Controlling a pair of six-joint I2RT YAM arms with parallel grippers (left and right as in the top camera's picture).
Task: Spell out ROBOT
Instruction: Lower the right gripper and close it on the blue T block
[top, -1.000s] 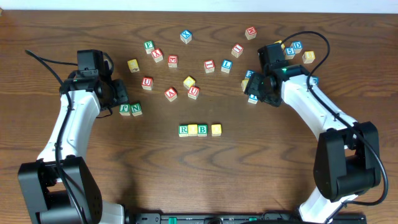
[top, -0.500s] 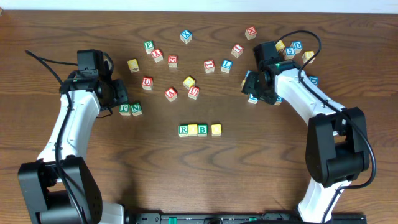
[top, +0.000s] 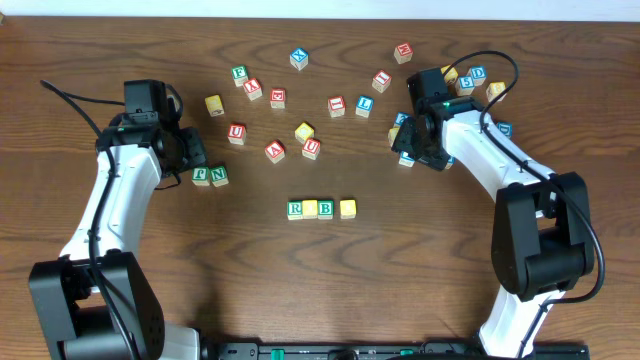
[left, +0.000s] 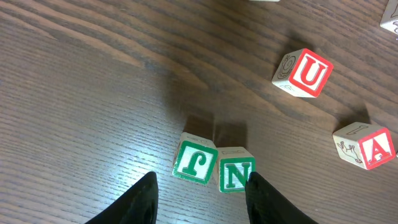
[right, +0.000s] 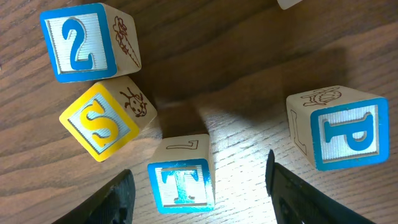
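Four-block row (top: 320, 209) mid-table; blue T block (right: 181, 182) apart

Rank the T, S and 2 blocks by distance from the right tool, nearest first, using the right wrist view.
1. T block, between the fingers of the right tool.
2. S block, up-left of it.
3. 2 block, top left corner.

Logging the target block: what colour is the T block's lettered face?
Blue, on the T block; clearest in the right wrist view.
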